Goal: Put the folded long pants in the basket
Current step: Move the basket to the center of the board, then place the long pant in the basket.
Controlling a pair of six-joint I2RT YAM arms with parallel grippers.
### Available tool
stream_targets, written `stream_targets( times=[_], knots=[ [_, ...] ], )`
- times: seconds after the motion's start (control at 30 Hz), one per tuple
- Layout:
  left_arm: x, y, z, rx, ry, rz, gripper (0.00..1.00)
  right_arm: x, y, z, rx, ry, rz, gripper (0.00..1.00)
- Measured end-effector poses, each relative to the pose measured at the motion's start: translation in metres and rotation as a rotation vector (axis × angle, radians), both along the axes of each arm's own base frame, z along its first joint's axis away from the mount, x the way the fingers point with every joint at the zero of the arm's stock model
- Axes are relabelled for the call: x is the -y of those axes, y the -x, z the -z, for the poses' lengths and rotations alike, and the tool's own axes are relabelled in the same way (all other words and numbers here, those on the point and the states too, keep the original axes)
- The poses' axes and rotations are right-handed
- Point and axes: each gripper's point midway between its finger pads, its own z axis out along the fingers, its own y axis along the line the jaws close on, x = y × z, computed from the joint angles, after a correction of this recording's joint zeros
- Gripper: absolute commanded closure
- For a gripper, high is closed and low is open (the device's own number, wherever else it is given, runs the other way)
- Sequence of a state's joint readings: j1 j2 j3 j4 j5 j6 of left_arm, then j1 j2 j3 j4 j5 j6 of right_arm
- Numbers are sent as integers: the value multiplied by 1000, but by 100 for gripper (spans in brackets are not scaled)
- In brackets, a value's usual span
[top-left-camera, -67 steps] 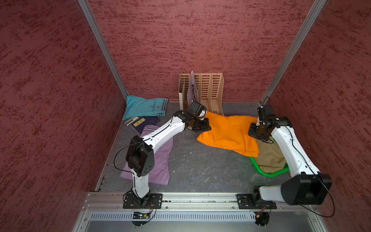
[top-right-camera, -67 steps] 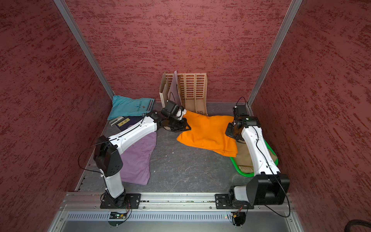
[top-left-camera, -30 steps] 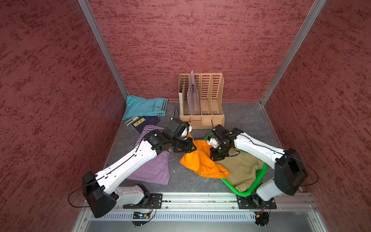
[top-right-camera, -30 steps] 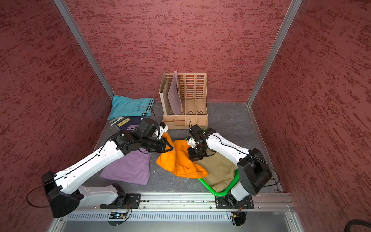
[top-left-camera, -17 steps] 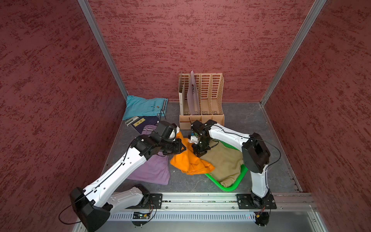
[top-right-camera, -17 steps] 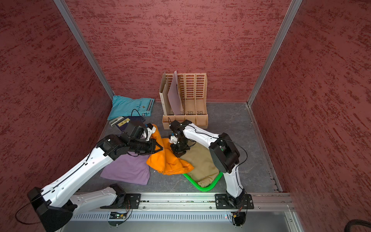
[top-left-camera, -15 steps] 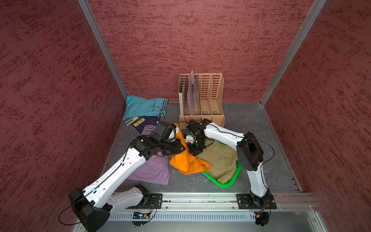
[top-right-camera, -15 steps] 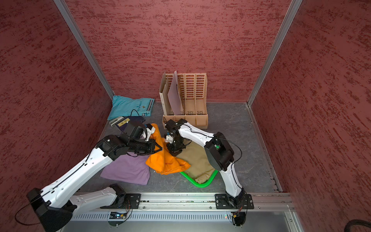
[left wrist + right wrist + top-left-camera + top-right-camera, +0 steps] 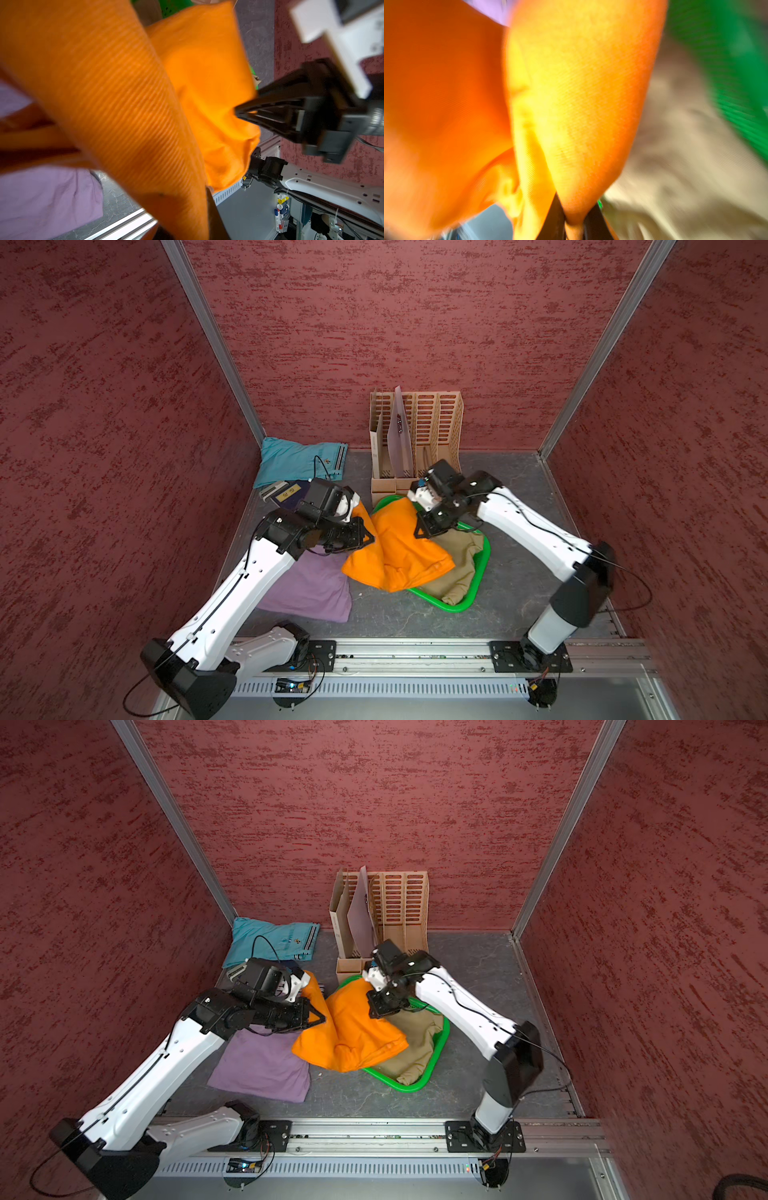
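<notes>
Grey floor (image 9: 519,597): orange pants (image 9: 399,549) tight in left end effector (image 9: 368,537) and right end effector (image 9: 418,532).

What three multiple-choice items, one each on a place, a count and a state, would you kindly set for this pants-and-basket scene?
1. Where do the khaki pants lie?
A in the green basket; B outside it, farther back; C outside it, farther forward.
2. How many folded pants show in all?
A two; B four; C six.
3. How do the left gripper and right gripper stand at the orange pants?
A both shut on them; B both open above them; C one shut, one open.

Answers:
1 A, the green rim frames the khaki cloth.
2 B, khaki and orange, plus the lilac pants and turquoise pants.
3 A, in both top views each gripper pinches an orange edge.
</notes>
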State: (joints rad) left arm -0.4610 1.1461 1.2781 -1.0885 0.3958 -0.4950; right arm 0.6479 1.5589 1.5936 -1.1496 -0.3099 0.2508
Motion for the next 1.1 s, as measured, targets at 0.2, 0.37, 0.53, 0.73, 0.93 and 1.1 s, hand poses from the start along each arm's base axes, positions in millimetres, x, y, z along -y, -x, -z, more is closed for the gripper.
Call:
stream_targets(
  times=[0.2, 0.37, 0.53, 0.73, 0.93, 1.1],
  knots=[
    [11, -38, -7, 19, -11, 70, 100, 55, 29, -2, 51, 4, 225, 100],
    [16, -62, 42, -93, -62, 115, 100, 81, 45, 46, -7, 63, 369, 100],
    [16, -77, 101, -206, -111, 120, 100, 88, 48, 67, -23, 71, 432, 100],
    [15, -82, 124, -246, -140, 136, 100, 93, 54, 67, -6, 35, 454, 100],
    [16, -87, 121, -219, -146, 155, 100, 100, 58, 54, 9, -7, 520, 100],
    [18, -96, 115, -185, -151, 162, 100, 102, 61, 57, -16, -23, 568, 100]
  ],
)
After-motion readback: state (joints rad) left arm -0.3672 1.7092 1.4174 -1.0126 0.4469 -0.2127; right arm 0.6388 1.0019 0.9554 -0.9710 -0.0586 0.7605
